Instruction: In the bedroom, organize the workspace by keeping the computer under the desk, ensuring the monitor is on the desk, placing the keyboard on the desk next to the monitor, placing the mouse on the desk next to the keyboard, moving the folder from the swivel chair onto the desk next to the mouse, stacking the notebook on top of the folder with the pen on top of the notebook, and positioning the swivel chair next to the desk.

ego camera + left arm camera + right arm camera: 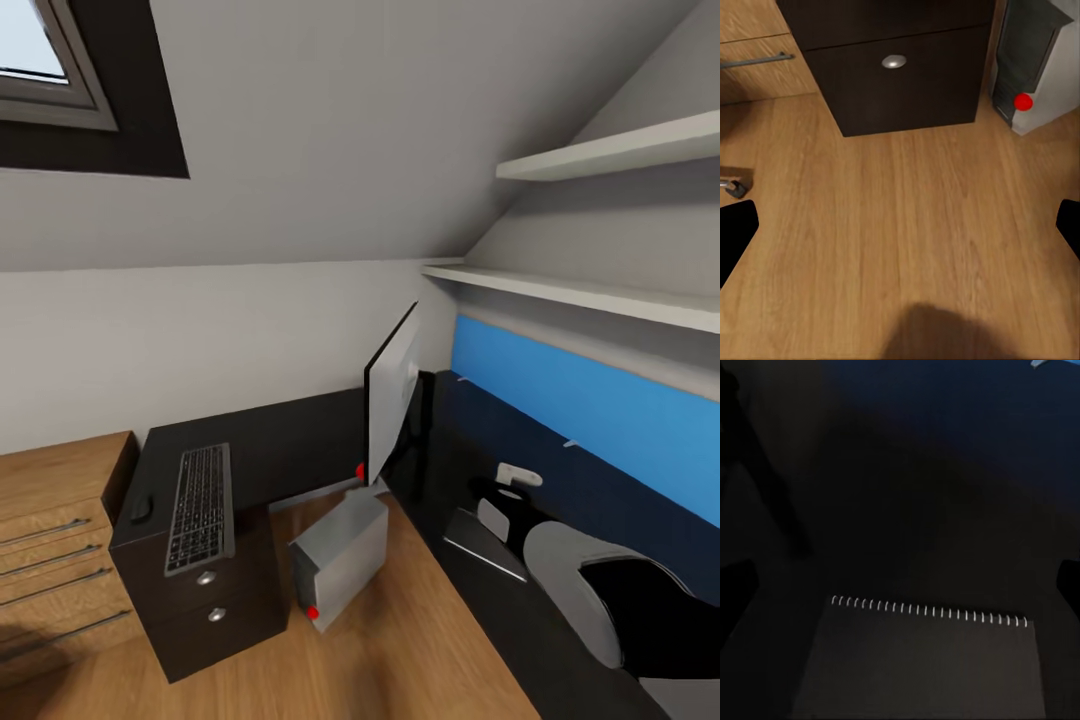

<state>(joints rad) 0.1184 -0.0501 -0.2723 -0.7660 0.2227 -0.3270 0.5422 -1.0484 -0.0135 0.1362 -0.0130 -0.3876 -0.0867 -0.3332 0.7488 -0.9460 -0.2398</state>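
Observation:
The black desk [300, 440] runs along two walls. On its left wing lie the keyboard [200, 507] and, left of it, the mouse [141, 508]. At the desk's corner stands the monitor [392, 405], seen edge-on. The grey computer [340, 560] [1031, 67] stands on the floor beside the drawers. A spiral-bound notebook [483, 545] [922, 660] lies on the right wing, just below my open right gripper [900, 592]. My left gripper [900, 232] hangs open over bare floor. The folder and most of the swivel chair are out of view.
A wooden cabinet [50, 540] with bar handles adjoins the desk's drawers [894, 61]. A short white object [518, 473] lies by the blue wall panel [590, 400]; I cannot tell whether it is the pen. Shelves [600, 290] overhang the right wing. Wooden floor [907, 217] lies open.

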